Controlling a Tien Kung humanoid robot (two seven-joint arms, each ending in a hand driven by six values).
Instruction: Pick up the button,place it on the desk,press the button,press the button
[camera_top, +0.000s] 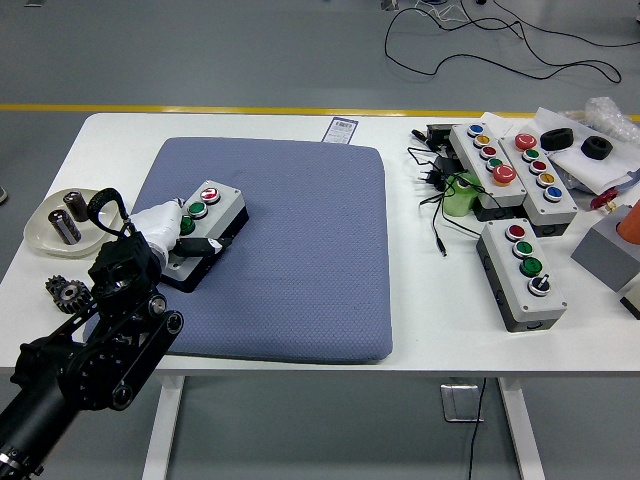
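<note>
Gripping the grey three-button control box with a black base (207, 228), the robot's left hand (170, 232) has its white fingers wrapped over the near end of the box, one fingertip reaching along its front side. The box sits at the left part of the blue-grey quilted pad (290, 250) that covers the middle of the white table (430, 300), and it looks slightly tilted, its near end apparently lifted off the fabric, though whether the whole box is clear of the pad cannot be told. A red button and two green ones show on its top face. Judging by this, the task is at its first step: the box is grasped but not yet set down on the bare table, and both presses remain to be done. The right arm does not appear. To the left of the pad stand a shallow clear dish holding dark cylinders (40, 225) and a small black gear (64, 293). At the right of the table lie three other grey button boxes (522, 272), well apart from the hand, among black cables (436, 205).
</note>
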